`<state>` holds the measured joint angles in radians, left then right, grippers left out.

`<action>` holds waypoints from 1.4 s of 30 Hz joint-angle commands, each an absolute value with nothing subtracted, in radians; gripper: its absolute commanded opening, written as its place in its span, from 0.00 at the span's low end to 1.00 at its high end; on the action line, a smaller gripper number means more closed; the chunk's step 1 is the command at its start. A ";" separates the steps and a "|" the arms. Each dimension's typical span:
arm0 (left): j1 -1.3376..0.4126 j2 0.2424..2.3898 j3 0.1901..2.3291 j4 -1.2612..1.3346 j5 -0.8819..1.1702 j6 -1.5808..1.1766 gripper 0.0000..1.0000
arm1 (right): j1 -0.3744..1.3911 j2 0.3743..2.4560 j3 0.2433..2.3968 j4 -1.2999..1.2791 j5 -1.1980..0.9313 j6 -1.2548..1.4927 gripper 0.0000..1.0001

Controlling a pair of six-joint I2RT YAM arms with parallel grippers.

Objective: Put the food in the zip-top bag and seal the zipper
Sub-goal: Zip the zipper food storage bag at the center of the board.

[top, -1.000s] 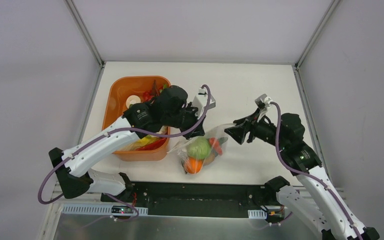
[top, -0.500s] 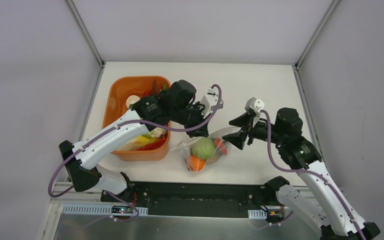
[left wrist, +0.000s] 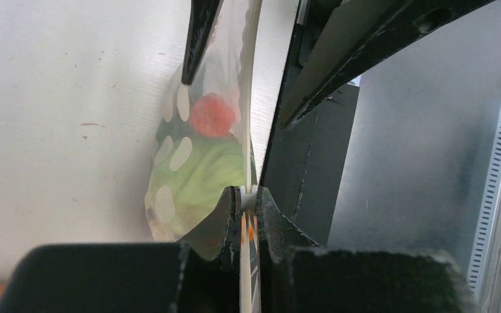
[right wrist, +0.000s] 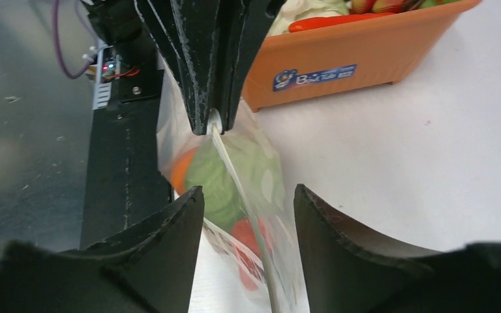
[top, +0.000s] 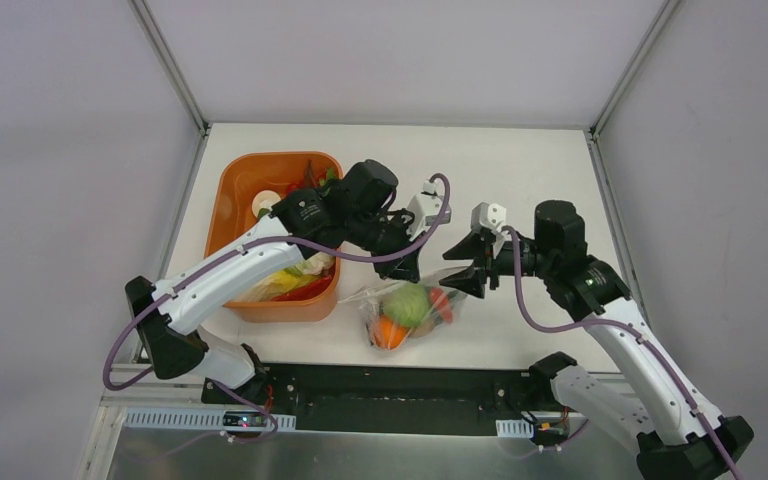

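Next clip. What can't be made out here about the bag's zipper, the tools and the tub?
- Zipper: whether it is sealed along its length. Top view too small; left wrist sees it edge-on beyond the left tool; right wrist's bottom edge cuts it off.
- Right tool: open astride the strip; contact unclear.
- Orange tub: contents largely covered by the left arm, top view.

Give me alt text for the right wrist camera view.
The shut left claw pinches the top edge of the bag; the open right claw straddles that edge nearer the camera. Green, orange and red food shows inside, an orange tub behind.
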<state>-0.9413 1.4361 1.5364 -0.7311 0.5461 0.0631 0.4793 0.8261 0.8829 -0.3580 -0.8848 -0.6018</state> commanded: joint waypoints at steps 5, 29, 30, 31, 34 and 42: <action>-0.937 1.436 1.589 -0.694 0.622 0.065 0.00 | 0.477 0.858 0.891 -0.319 -1.032 -0.613 0.42; -0.909 1.326 1.450 -0.630 0.538 0.049 0.00 | 0.477 0.756 0.814 -0.236 -0.798 -0.449 0.00; -0.907 1.322 1.442 -0.632 0.531 0.049 0.00 | 0.477 0.757 0.815 -0.235 -0.786 -0.446 0.00; -0.905 1.320 1.438 -0.636 0.528 0.049 0.00 | 0.477 0.757 0.816 -0.235 -0.777 -0.443 0.00; -0.900 1.311 1.423 -0.658 0.515 0.050 0.00 | 0.476 0.761 0.818 -0.229 -0.747 -0.435 0.00; -0.877 1.221 1.325 -0.669 0.460 0.042 0.00 | 0.477 0.754 0.818 -0.223 -0.665 -0.420 0.00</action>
<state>-0.8959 1.3094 1.3632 -0.6327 0.4961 0.0551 0.4824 0.7731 0.8074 -0.2653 -0.7509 -0.4297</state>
